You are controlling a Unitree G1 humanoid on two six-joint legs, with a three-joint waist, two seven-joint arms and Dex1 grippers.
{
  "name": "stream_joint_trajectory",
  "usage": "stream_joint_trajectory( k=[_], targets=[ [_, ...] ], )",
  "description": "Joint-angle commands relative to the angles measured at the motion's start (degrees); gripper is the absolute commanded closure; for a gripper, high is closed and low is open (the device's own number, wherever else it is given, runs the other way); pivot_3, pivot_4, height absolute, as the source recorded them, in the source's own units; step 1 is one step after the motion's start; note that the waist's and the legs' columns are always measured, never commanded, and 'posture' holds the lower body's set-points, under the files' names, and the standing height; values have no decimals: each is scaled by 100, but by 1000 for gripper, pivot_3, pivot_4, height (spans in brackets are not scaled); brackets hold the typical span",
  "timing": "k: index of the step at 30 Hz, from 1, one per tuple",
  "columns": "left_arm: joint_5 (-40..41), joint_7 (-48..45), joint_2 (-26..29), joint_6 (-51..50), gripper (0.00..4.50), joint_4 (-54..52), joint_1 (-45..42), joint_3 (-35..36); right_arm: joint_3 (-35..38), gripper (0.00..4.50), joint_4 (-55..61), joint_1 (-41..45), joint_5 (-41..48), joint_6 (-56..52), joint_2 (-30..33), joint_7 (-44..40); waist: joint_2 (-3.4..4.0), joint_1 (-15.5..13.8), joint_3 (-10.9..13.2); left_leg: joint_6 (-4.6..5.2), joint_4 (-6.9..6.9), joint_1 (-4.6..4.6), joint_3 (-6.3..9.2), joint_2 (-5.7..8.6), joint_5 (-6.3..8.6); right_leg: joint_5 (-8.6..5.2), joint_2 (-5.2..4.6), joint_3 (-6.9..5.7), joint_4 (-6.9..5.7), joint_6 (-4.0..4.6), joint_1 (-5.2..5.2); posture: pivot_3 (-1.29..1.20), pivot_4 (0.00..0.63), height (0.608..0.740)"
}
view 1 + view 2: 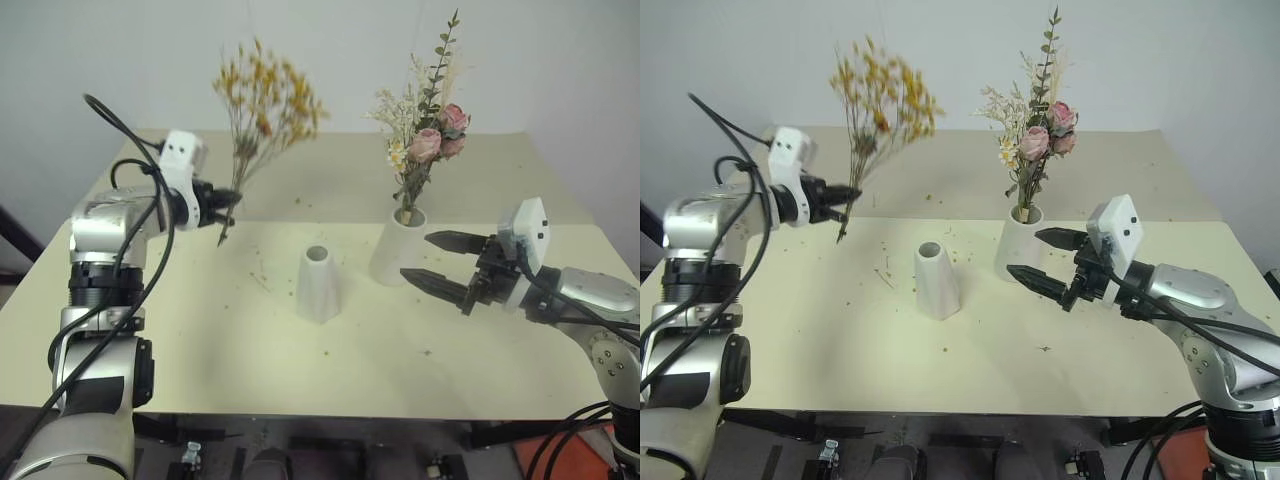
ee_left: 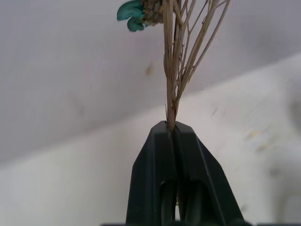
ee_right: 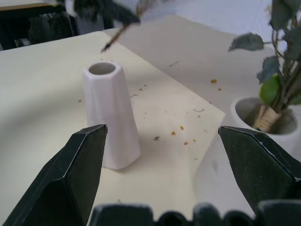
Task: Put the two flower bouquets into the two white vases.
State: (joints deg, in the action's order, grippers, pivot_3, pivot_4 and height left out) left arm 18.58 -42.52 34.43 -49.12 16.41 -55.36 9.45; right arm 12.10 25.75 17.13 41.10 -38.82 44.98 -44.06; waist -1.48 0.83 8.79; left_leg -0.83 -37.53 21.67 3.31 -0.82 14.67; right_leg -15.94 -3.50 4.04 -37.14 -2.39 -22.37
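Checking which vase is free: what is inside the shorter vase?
Nothing shows in the shorter vase: its mouth is dark and bare. Its bottom is hidden. The rose bouquet stands in the taller vase.

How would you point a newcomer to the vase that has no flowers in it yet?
On the cream table, two white vases stand near the middle. The empty vase is the shorter, narrower one, nearer the robot and to the left of the taller vase. The taller one holds the pink rose bouquet; this one's round mouth is bare.

Plain white wall (image 1: 560,60) across top of frame. Pale yellow table (image 1: 200,340) fills centre, seam line crossing mid-frame, small dried crumbs (image 1: 300,203) scattered. Dark floor strip along bottom edge, orange-red object (image 1: 545,462) lower right.
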Motion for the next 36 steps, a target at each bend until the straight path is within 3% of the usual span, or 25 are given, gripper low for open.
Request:
stream_joint_trajectory(
  k=[1,15,22,28,36],
  targets=[
    [555,-263,-50,239,4490,-745,53,332,296,0,37,-73,-29,286,113,-198,0,-2,0,0,-4,0,0,-1,0,0,0,-1,-1,0,1,0,150,740],
    [2468,-923,-532,88,4490,-1567,273,786,444,0,-43,-274,-202,467,154,-332,0,11,0,2,-27,1,0,0,1,1,2,0,-6,-3,7,0,150,740],
    [2957,-961,-654,-144,4490,-1518,314,657,457,0,-15,-292,-189,447,160,-325,0,10,0,2,-28,1,0,0,1,1,3,0,-6,-3,8,0,150,740],
    [2895,-1197,-506,-58,4490,-1489,417,367,504,0,60,-359,-166,418,164,-295,0,9,0,2,-28,-1,0,0,1,1,3,0,-6,-3,9,0,150,740],
    [2762,-1701,-706,814,4490,-1604,795,219,578,0,105,-444,-135,405,196,-297,0,10,0,2,-29,-2,0,0,1,1,4,1,-6,-2,10,0,150,740]
  ],
)
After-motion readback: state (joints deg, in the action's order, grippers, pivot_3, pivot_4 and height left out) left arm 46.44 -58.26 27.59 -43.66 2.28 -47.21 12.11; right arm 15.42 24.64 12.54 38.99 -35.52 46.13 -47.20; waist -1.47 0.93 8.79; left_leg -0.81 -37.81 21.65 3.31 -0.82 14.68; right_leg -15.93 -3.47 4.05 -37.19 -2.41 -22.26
